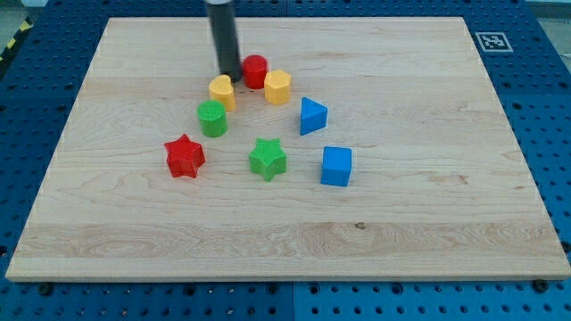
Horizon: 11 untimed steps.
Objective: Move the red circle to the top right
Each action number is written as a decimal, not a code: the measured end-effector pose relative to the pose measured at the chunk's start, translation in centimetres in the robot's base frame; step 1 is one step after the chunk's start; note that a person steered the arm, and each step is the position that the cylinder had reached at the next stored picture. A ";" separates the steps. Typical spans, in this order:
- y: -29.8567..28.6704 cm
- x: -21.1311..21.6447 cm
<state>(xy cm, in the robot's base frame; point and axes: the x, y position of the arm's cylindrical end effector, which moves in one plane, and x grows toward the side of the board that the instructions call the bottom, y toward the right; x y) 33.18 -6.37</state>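
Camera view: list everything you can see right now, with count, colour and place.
red circle: 1, red, upper middle of board
yellow blocks: 2, yellow, one lower left of the red circle, one to its right
green cylinder: 1, green, below left yellow
red star: 1, red, left of centre
green star: 1, green, centre
blue blocks: 2, blue, triangular, cube
board: 1, wood
marker tag: 1, black-white, top right
my tip: 1, dark, just left of the red circle
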 end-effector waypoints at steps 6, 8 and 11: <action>17.6 -4.2; 19.5 -6.8; 20.6 -8.4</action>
<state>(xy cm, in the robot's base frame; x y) 24.78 14.21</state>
